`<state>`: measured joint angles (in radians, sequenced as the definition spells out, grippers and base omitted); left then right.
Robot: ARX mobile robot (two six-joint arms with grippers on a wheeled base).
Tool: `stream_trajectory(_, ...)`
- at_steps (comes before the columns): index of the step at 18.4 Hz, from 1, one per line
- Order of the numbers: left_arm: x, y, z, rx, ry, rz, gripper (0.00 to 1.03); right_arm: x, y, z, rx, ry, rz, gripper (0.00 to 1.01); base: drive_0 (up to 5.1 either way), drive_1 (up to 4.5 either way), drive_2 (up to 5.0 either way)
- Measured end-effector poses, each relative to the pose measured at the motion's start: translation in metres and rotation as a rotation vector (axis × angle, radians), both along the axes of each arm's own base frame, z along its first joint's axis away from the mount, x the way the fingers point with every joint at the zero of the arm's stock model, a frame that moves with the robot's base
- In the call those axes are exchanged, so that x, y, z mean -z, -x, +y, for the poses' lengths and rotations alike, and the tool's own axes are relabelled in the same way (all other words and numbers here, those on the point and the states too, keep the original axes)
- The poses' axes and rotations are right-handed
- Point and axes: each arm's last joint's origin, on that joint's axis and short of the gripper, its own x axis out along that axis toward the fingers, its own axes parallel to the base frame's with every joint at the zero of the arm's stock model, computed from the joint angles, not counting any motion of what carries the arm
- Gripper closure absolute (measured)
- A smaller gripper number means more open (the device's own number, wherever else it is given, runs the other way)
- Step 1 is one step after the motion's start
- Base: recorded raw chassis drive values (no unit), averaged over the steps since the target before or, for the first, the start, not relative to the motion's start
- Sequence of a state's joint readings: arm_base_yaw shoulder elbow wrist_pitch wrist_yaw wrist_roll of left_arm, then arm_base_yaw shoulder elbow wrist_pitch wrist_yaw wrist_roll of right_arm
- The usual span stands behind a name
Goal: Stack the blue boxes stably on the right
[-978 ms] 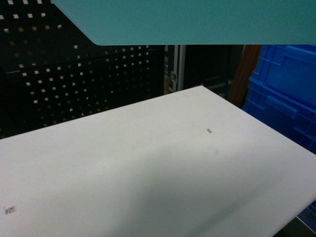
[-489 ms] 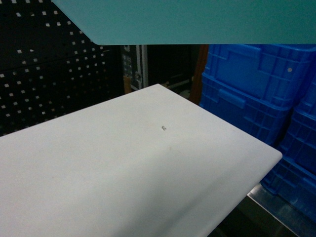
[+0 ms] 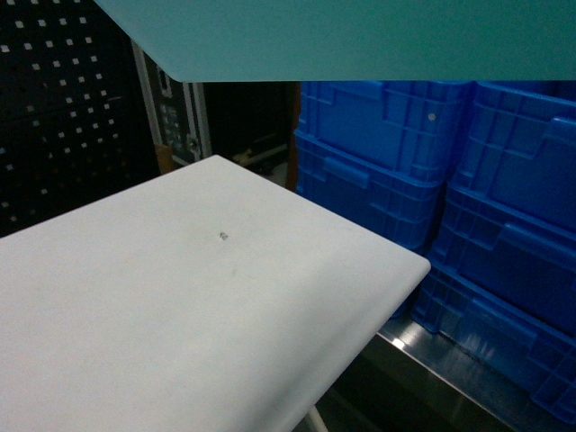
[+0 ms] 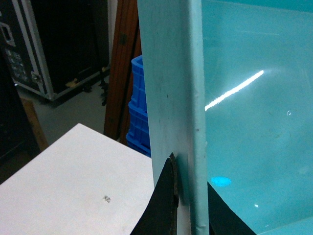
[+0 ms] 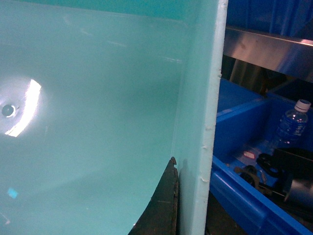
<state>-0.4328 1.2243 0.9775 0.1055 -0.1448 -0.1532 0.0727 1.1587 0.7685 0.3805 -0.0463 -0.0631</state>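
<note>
One light turquoise blue box (image 3: 360,36) hangs in the air across the top of the head view, above the white table; only its underside shows there. In the left wrist view my left gripper (image 4: 190,196) is shut on the box's side wall (image 4: 171,98), with one dark finger (image 4: 165,200) outside and the other inside the tub (image 4: 254,127). In the right wrist view my right gripper (image 5: 188,198) is shut on the opposite wall (image 5: 203,98); its inner finger (image 5: 164,205) lies against the inside and the outer finger is hidden behind the rim.
The white table (image 3: 180,306) ends at a rounded corner on the right. Beyond it stand stacked dark-blue ribbed crates (image 3: 432,162) on a metal ledge (image 3: 432,351). An open dark-blue crate (image 5: 244,196) holds a water bottle (image 5: 291,122). A black pegboard (image 3: 63,99) stands at the back left.
The head view has swung to the right: the table has slid left and the dark-blue crates now fill the right side. The held box stays at the top of the view.
</note>
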Motion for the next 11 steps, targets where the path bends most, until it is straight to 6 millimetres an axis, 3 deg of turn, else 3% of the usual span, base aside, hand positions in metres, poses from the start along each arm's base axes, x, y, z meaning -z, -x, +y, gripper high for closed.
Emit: stream_trajectory(11, 0.0, 0.0, 0.0, 0.0, 0.0, 0.0, 1.01, 0.0, 0.0, 0.0, 0.0, 0.0, 0.0, 0.99, -1.6, -1.56, -1.6)
